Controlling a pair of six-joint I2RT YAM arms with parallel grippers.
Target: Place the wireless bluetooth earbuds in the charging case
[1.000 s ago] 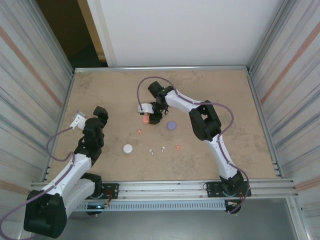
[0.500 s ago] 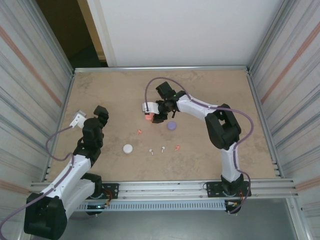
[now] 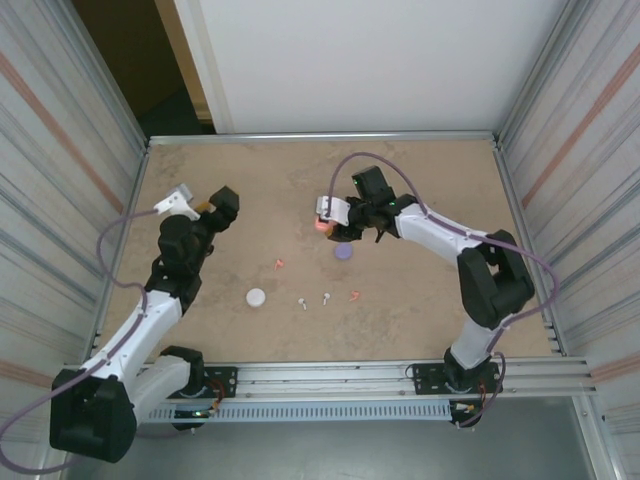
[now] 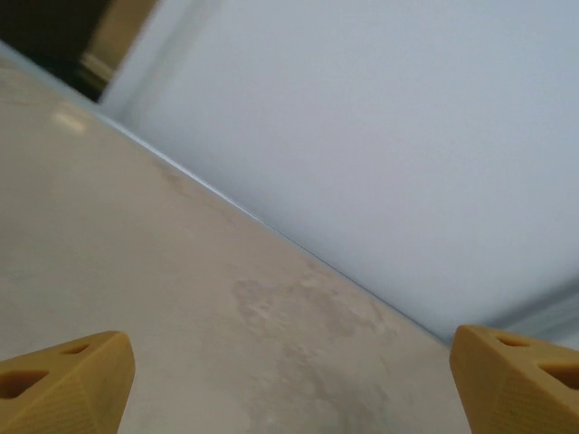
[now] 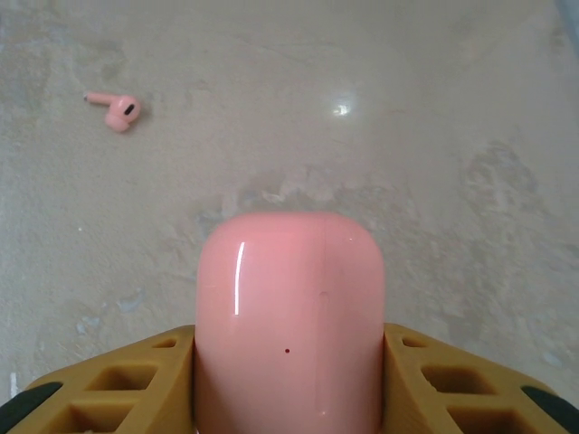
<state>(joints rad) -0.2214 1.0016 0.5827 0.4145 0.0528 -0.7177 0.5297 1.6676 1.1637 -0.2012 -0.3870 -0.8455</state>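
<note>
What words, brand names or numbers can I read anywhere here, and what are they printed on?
None can be read.
The pink case in the right end effector is plain, with only a tiny dark dot.
The white case and purple case are too small to show any marking.

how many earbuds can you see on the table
4: a left pink earbud, two white earbuds side by side, a right pink earbud. More may be hidden.
</note>
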